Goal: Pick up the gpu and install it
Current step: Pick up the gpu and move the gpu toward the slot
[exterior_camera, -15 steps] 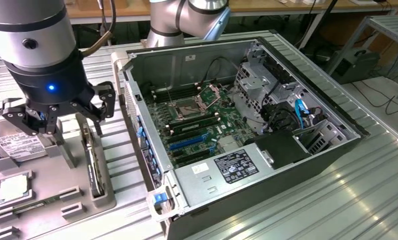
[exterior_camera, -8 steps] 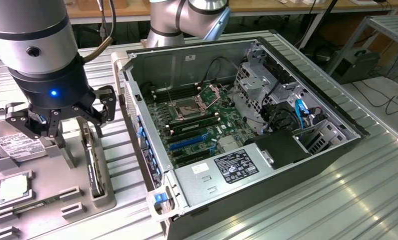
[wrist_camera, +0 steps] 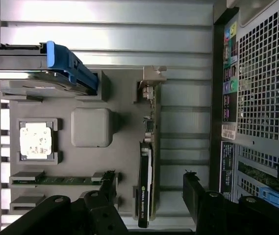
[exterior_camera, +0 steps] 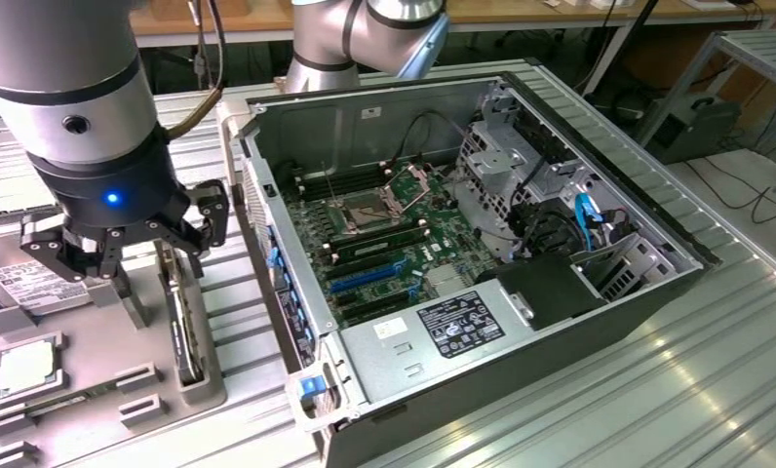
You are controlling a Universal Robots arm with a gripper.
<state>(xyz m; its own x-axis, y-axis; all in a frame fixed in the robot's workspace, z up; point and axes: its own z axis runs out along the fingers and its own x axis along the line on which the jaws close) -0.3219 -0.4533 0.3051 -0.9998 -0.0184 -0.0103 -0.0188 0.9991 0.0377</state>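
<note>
Wrist view, entry one: the gpu (wrist_camera: 146, 161), a thin rectangular card, stood on its long edge in a slot of the grey tray (wrist_camera: 124, 147), along the tray's side nearest the computer case (wrist_camera: 262, 88). It had a green circuit board, a matt black cooler face with a small printed label, and a bright silver end bracket (wrist_camera: 152, 77) bent over at one end.

Entry two: the gripper (wrist_camera: 149, 176) was black and angular, its jaws spread wide and empty. One finger stood to each side of the card and above it, apparently touching nothing.

Step in hand, by judgement: the approach for the pick-up, with the card neither gripped nor lifted. Such a grip would call for pads on the card's two flat faces and the card kept upright in its slot.

Other tray contents:
- A raised, rounded square block (wrist_camera: 91, 126) sat near the tray's middle.
- A square silver processor chip (wrist_camera: 35, 139) lay in its own pocket.
- A slim green memory stick (wrist_camera: 56, 179) sat in a slot.
- A boxy silver hard drive (wrist_camera: 31, 73) with a blue plastic tab lay at the tray's side farthest from the case.

Beside the tray, to the exterior view's right, the case lay open side up. It was dark sheet steel with a perforated rear panel and a green motherboard (exterior_camera: 388, 234) inside. A ribbed metal table (exterior_camera: 700, 390) lay under tray and case.
</note>
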